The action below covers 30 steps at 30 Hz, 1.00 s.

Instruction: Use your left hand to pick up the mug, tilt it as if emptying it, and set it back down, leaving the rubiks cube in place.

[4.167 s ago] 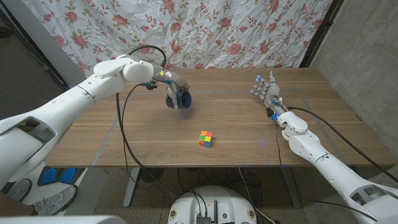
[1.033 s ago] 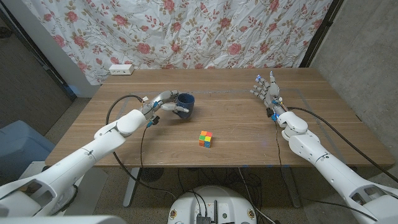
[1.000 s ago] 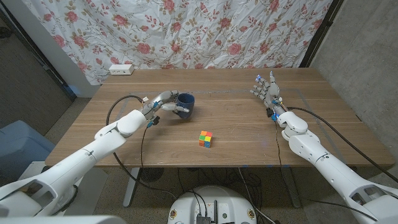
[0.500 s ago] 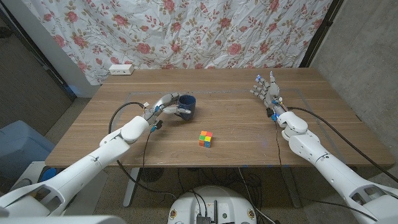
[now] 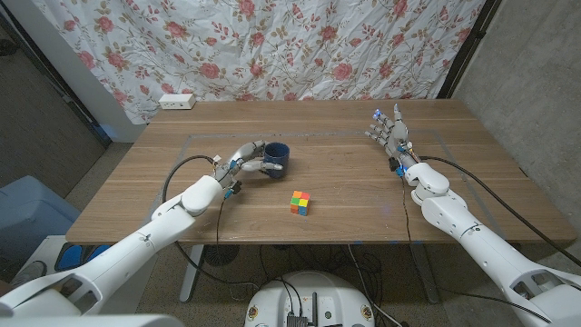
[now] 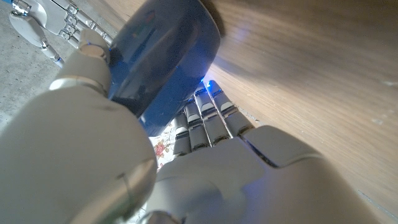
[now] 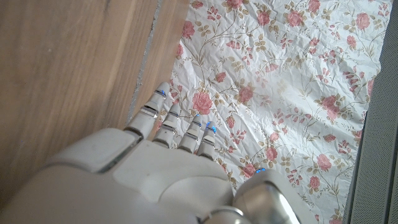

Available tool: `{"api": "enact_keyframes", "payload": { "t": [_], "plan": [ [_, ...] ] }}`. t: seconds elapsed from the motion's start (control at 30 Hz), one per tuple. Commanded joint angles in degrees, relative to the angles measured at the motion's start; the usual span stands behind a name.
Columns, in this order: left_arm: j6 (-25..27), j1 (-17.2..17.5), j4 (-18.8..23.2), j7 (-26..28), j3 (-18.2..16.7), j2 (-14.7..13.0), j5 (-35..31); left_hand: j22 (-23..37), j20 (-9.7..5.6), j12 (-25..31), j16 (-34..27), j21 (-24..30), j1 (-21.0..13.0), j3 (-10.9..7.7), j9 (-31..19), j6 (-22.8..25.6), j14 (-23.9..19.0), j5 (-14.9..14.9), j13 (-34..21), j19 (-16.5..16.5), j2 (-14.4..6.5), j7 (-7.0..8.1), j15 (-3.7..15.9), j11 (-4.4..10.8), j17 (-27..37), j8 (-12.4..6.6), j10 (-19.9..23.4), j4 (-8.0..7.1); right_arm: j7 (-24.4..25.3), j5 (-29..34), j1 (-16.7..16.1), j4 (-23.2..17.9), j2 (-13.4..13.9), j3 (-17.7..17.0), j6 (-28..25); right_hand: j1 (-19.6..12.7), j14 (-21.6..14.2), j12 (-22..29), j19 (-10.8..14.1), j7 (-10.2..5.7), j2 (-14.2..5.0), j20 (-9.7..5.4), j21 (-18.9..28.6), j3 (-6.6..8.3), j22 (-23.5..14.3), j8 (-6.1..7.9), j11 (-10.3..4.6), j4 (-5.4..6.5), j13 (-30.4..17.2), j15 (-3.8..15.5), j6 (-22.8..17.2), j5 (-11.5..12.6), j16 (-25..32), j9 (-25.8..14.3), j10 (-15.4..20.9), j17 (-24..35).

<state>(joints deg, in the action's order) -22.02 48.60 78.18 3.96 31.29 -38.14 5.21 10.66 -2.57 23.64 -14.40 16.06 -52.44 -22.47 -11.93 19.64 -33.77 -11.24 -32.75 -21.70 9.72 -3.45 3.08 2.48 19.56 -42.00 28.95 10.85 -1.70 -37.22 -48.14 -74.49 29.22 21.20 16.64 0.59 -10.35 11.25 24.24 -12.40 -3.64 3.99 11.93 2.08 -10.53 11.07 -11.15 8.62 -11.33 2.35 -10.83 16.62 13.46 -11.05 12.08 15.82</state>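
The dark blue mug (image 5: pixel 277 156) stands upright at the middle of the wooden table (image 5: pixel 363 195), opening upward. My left hand (image 5: pixel 247 160) grips it from the left, fingers and thumb wrapped around its wall. In the left wrist view the mug (image 6: pixel 168 56) sits between the thumb and the fingers (image 6: pixel 208 118) of my left hand (image 6: pixel 186 168). The rubiks cube (image 5: pixel 300 203) lies nearer the front edge, to the right of the mug and apart from it. My right hand (image 5: pixel 388 134) stands at the right side with its fingers spread and holds nothing; it is also seen from behind (image 7: pixel 155 168).
A white power strip (image 5: pixel 176 102) lies at the table's far left corner. A floral curtain (image 5: pixel 300 45) hangs behind the table. A blue bin (image 5: pixel 27 213) stands on the floor to the left.
The left arm has lowered and drawn in since the earliest frame, when the mug was held tilted. Over the last second the hand and mug have shifted slightly right. The cube and right hand have stayed still.
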Motion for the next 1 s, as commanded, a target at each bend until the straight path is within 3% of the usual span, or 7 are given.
{"api": "enact_keyframes", "payload": {
  "t": [0.03,0.3,0.6,0.77,0.9,1.0],
  "plan": [
    [0.0,0.2,-1.2,0.0,0.8,1.0,0.2,0.0,-1.98,-0.3,0.1,-0.4,1.9,-1.67,0.0,7.3,0.5,-0.2,-0.1,0.4,-15.2,7.94,9.46,8.99,0.1,-7.29,8.4,-1.09,0.0,0.0,0.0,0.0,0.0,0.0,0.0,-0.5,-0.4,0.2,0.2,-0.37,-1.28,0.01,0.4,0.18,-0.3,0.21,0.12,0.39,-0.2,2.86,0.1,0.2,0.1,-0.1,0.4,0.1],
    [0.4,0.0,-1.4,-1.0,1.2,0.7,0.4,0.0,-1.86,-2.0,1.3,-1.1,2.0,-1.75,0.5,5.6,3.1,-0.1,0.2,1.7,-14.9,8.19,8.75,8.53,-0.5,-6.05,5.7,-0.86,0.0,0.0,0.0,0.1,0.0,0.0,0.0,-0.5,-0.4,0.3,0.2,-0.37,-1.29,0.03,0.3,0.18,-0.3,0.21,0.14,0.4,-0.2,2.79,0.1,0.2,0.1,-0.1,0.5,0.1],
    [1.2,-0.2,-1.1,-2.1,1.1,-0.1,1.1,0.0,-0.91,-6.1,3.0,-1.9,3.3,-0.94,1.3,1.6,7.7,0.0,1.8,2.4,-13.2,7.65,6.46,7.97,-2.1,-2.36,-0.8,-0.96,0.0,0.0,0.0,0.0,0.0,0.0,0.0,-0.5,-0.4,0.3,0.2,-0.37,-1.27,0.03,0.3,0.18,-0.3,0.21,0.15,0.39,-0.2,2.82,0.1,0.2,0.1,-0.1,0.5,0.1],
    [1.8,-0.2,-0.9,-2.9,1.0,-0.7,1.7,0.0,-0.65,-8.3,3.3,-2.0,4.0,-0.22,1.7,-1.8,9.6,0.0,3.4,2.0,-12.1,7.48,5.16,6.43,-3.5,1.35,-4.3,-0.98,0.0,0.0,0.0,0.0,0.0,0.0,0.0,-0.5,-0.4,0.3,0.2,-0.37,-1.27,0.02,0.4,0.18,-0.3,0.21,0.13,0.39,-0.2,2.79,0.1,0.2,0.1,-0.1,0.5,0.1],
    [2.2,-0.3,-0.8,-3.2,0.9,-1.0,1.9,0.1,-0.3,-9.4,3.8,-2.1,4.4,0.44,1.9,-3.4,11.4,0.1,4.6,1.8,-11.0,7.15,3.99,6.08,-4.7,3.51,-5.9,-0.94,0.0,0.0,0.0,0.0,0.0,0.0,0.0,-0.5,-0.4,0.3,0.2,-0.37,-1.28,0.02,0.4,0.18,-0.3,0.21,0.17,0.39,-0.2,2.8,0.1,0.2,0.1,-0.1,0.5,0.1],
    [2.0,-0.5,-1.0,-4.0,0.9,-1.2,2.4,0.1,-0.1,-10.8,4.2,-2.2,5.0,1.11,1.9,-4.5,13.9,0.0,6.1,1.6,-10.1,7.06,2.52,4.78,-6.1,5.87,-8.0,-1.09,0.0,0.0,0.0,0.0,0.0,0.0,0.0,-0.5,-0.4,0.3,0.2,-0.37,-1.28,0.02,0.4,0.18,-0.3,0.21,0.11,0.39,-0.2,2.78,0.1,0.2,0.1,-0.1,0.4,0.1]
  ]
}}
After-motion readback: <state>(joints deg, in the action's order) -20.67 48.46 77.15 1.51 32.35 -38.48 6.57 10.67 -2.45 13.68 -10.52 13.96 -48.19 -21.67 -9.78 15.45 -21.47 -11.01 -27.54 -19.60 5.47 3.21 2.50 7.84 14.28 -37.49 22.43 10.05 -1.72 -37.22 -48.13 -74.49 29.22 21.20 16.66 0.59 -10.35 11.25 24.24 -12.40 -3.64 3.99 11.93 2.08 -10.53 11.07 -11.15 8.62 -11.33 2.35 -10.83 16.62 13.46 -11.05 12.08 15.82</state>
